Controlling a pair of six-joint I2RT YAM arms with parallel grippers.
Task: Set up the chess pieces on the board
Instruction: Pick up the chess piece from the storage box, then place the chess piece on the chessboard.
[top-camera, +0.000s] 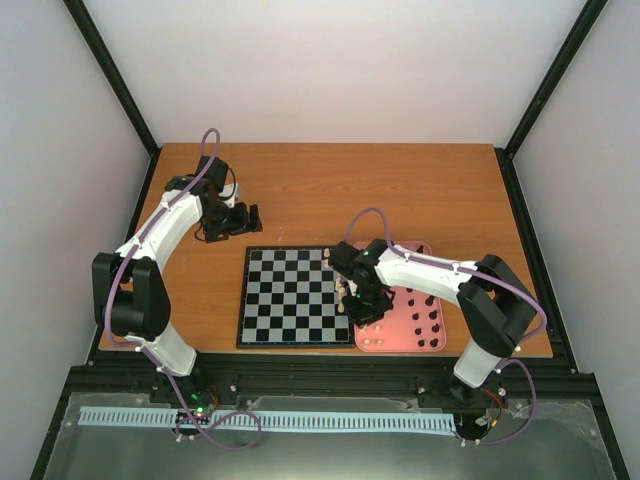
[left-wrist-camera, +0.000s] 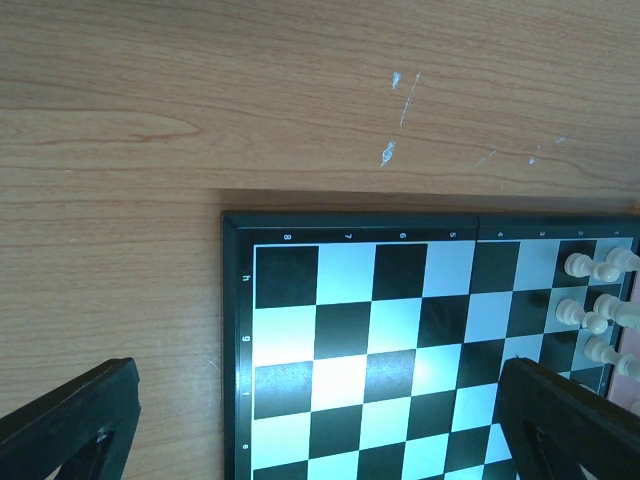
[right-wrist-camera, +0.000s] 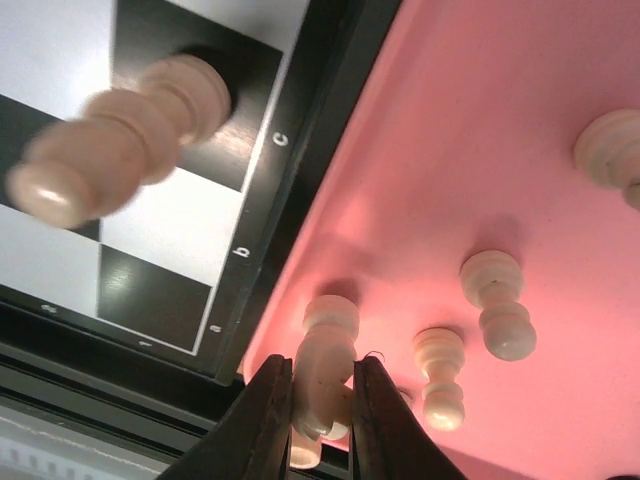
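The black-and-white board (top-camera: 290, 297) lies at the front edge of the table. Several cream pieces (left-wrist-camera: 592, 296) stand along its right edge. My right gripper (right-wrist-camera: 322, 400) is shut on a cream piece (right-wrist-camera: 330, 350) whose base rests at the near left corner of the pink tray (right-wrist-camera: 480, 130), just beside the board's border. In the top view this gripper (top-camera: 358, 302) sits over the tray's left edge. My left gripper (top-camera: 245, 218) is open and empty, raised over the table beyond the board's far left corner. Its view shows the board (left-wrist-camera: 350, 340) between its fingers (left-wrist-camera: 70, 425).
The pink tray (top-camera: 392, 335) holds several black pieces (top-camera: 425, 315) and loose cream pieces (right-wrist-camera: 497, 300). One cream piece (right-wrist-camera: 120, 140) stands on a board square near the border. The table's edge and a black rail run close in front of the tray.
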